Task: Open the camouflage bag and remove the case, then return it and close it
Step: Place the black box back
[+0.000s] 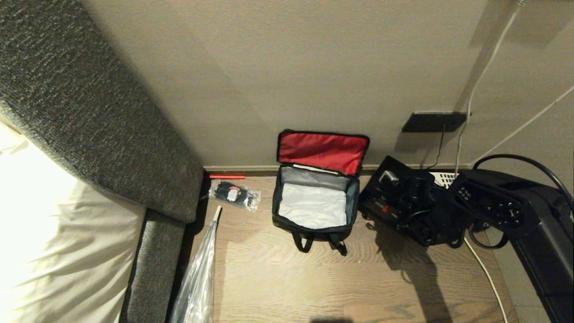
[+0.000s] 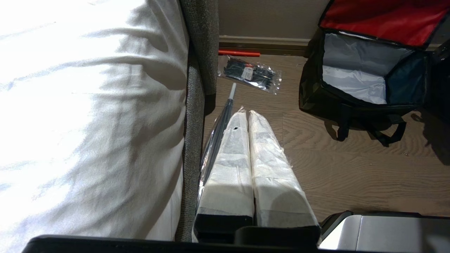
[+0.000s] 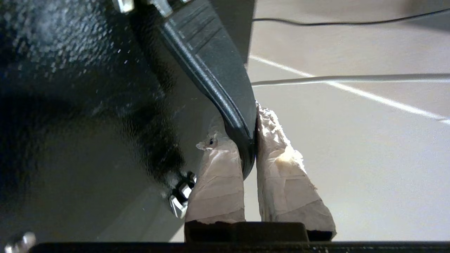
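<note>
- Your right gripper pinches the black case's handle.
- Your left gripper hangs pressed together.
- Your camouflage bag lies open, red lid lining up.

We see the left gripper held above the wooden floor, its two pale wrapped fingers pressed together along their length with nothing between them. Just beyond the fingertips lies a small clear packet of black items, and past that a thin red strip along the skirting board. Beside one finger runs a slim rod in clear wrap, possibly a folded umbrella. Further on that side are a grey upholstered edge and white bedding. On the other side, well apart from the fingers, stands the camouflage bag, open, its red lid lining upright, the silver inside showing empty, black straps trailing on the floor.
</note>
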Controlling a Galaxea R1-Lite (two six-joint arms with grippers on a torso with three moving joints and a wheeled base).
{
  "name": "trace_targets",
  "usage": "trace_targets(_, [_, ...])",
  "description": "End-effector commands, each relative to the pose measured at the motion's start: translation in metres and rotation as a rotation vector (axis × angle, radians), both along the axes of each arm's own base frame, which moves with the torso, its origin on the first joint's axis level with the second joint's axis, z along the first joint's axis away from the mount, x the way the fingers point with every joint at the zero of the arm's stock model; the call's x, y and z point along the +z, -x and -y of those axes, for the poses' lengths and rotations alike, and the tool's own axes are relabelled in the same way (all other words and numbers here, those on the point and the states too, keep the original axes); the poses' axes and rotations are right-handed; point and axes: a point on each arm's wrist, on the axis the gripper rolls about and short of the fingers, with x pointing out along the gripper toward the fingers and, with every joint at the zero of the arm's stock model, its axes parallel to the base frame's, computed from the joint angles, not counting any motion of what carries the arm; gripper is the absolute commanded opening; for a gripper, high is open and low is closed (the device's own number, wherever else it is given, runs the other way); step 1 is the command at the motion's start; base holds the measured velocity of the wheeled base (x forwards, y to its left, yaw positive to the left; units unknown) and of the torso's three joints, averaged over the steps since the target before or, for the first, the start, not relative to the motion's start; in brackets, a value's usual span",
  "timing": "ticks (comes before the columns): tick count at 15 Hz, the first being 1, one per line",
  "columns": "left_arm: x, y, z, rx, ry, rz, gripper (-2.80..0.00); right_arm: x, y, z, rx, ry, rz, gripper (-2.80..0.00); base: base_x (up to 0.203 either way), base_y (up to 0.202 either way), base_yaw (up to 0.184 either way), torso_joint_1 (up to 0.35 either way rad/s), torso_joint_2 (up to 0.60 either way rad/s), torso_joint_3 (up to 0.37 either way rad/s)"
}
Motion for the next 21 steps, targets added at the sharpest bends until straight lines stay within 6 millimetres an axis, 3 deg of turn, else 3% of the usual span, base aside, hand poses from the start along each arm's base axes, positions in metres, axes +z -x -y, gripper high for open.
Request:
trace_targets(1, [0.000, 0.000, 0.000, 0.000, 0.000, 0.000, -2.80, 0.044, 0.006, 0.001, -0.002, 0.020, 0.066, -2.80, 0.000, 0.000, 0.000, 0.000, 0.00, 0.000])
trace_targets(7, [0.000, 0.000, 0.000, 0.000, 0.000, 0.000, -2.80, 0.104, 0.034, 0.000, 0.029, 0.078, 0.096, -2.80, 0.000, 0.000, 0.000, 0.000, 0.00, 0.000])
trace_targets(10, [0.000, 0.000, 0.000, 0.000, 0.000, 0.000, -2.80, 0.133, 0.051, -0.013, 0.067, 0.083, 0.122, -2.80, 0.000, 0.000, 0.000, 0.000, 0.00, 0.000])
trace_targets(17, [0.000, 0.000, 0.000, 0.000, 0.000, 0.000, -2.80, 0.163, 0.084, -0.078, 0.204, 0.085, 0.138, -2.80, 0.000, 0.000, 0.000, 0.000, 0.00, 0.000])
trace_targets(21, [0.000, 0.000, 0.000, 0.000, 0.000, 0.000, -2.80, 0.175, 0.092, -0.087, 0.228, 0.117, 0.145, -2.80, 0.000, 0.000, 0.000, 0.000, 0.00, 0.000])
